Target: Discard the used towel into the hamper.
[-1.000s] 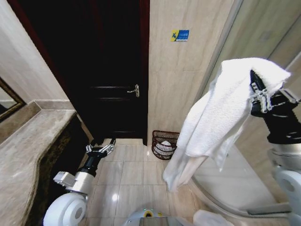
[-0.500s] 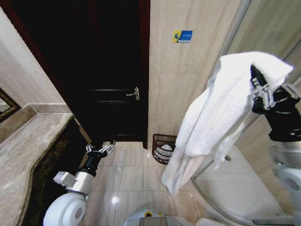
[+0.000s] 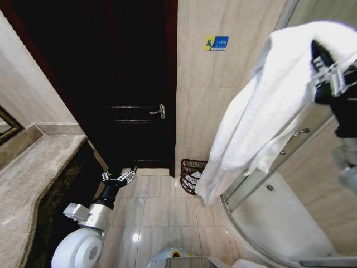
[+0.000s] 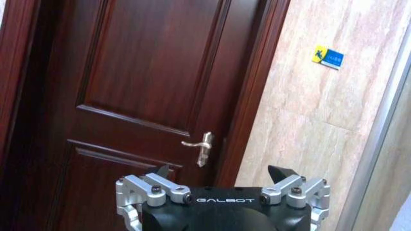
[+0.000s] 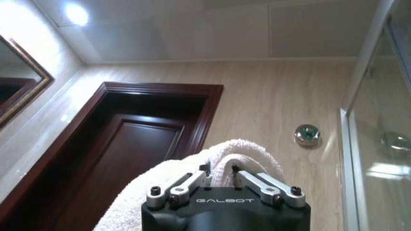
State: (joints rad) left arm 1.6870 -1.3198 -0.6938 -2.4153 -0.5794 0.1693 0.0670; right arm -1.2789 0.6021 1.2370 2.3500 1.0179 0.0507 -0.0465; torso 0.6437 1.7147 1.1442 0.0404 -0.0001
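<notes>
Tiled bathroom: dark wood door (image 3: 131, 84) ahead, beige wall beside it, stone counter (image 3: 33, 178) on my left, glass shower (image 3: 290, 184) on my right. I take the hamper (image 3: 191, 175) as my landmark. It sits on the floor against the wall just right of the door, w/ something white already inside.

My right gripper (image 3: 329, 70) is high up and well to the right of the hamper, fingers pinched together on a fold of the white towel (image 3: 268, 106). The rest hangs in a long drape, and its lowest corner dangles just above and right of the hamper rim. My left gripper (image 3: 118, 177) sits low, left of the hamper near the door foot, fingers apart, holding nothing.

Risks as I see them: the grip is only on a small fold, so a jerk could let it slip early and it'd hit the tiles. The hamper mouth is small vs. the towel, so a release from this height prob. drapes over the rim or misses. The tail could also snag on the shower frame.
</notes>
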